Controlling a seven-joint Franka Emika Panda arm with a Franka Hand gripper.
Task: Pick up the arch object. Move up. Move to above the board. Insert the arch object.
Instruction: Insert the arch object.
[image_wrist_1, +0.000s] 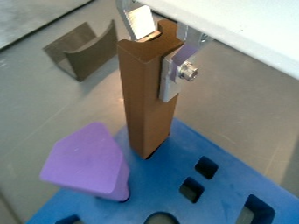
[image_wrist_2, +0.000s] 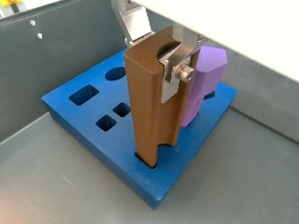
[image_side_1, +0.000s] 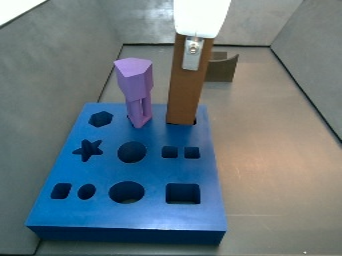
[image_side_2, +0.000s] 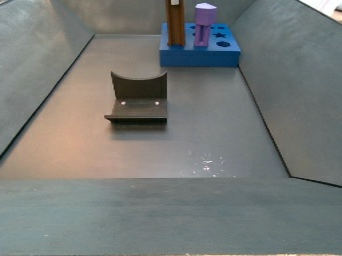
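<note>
The arch object is a tall orange-brown block standing upright, its lower end in a cut-out at the far edge of the blue board. It also shows in a wrist view and in both side views. The gripper is shut on the block's notched top, with a silver finger plate on each side; it shows too in a wrist view and a side view. The board has several empty holes.
A lilac-purple post stands in the board right beside the arch object. The dark olive fixture stands on the grey floor away from the board. Grey walls enclose the bin.
</note>
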